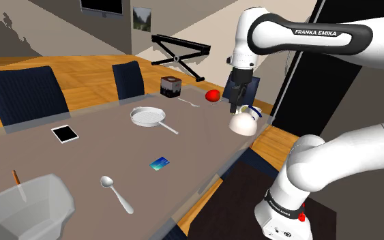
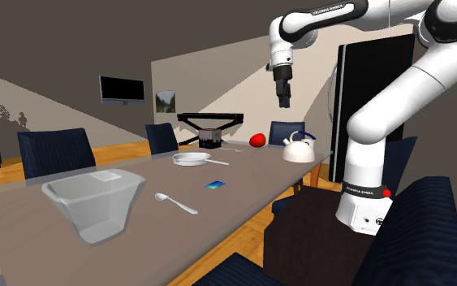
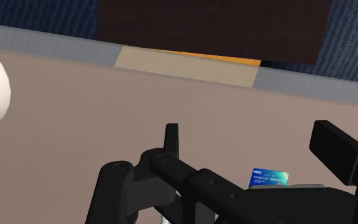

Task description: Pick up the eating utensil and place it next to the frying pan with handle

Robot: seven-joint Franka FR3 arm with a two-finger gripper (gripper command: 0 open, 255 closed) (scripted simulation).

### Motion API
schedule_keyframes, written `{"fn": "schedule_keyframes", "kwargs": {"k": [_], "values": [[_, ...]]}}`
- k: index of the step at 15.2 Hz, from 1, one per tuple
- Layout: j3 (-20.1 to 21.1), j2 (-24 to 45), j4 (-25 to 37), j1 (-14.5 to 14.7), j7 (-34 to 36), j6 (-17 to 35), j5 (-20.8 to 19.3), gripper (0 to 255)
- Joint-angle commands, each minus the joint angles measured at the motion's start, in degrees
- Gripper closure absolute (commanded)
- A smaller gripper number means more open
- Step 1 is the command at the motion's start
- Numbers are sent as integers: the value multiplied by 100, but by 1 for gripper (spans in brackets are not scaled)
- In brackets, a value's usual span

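Observation:
A grey spoon [image 1: 115, 193] [image 2: 175, 202] lies on the brown table near its front edge, bowl end towards the clear bin. The pale frying pan [image 1: 149, 117] [image 2: 192, 158] with a thin handle sits farther back, mid-table. My black gripper [image 1: 235, 106] [image 2: 284, 101] [image 3: 254, 147] hangs high above the table, between the white kettle [image 1: 243, 121] [image 2: 298, 149] and the blue card. Its fingers [image 3: 335, 150] stand apart with nothing between them.
A clear bin [image 1: 21, 206] [image 2: 95, 201] stands at the near end, with a blue card [image 1: 159, 162] [image 3: 269, 177] and a black tablet [image 1: 65, 133] between bin and pan. Behind the pan are a dark cup [image 1: 170, 86], a red ball [image 1: 213, 95] and a thin pale utensil [image 1: 189, 103]. Dark blue chairs [image 1: 26, 92] line the far side.

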Motion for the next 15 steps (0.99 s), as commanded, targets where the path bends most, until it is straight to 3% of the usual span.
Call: {"fn": "schedule_keyframes", "kwargs": {"k": [1, 8, 15], "values": [[0, 0, 0, 0, 0, 0, 0, 0], [859, 244, -521, 300, 1015, 1018, 508, 0], [1756, 998, -625, 533, 2044, 2128, 823, 0]]}}
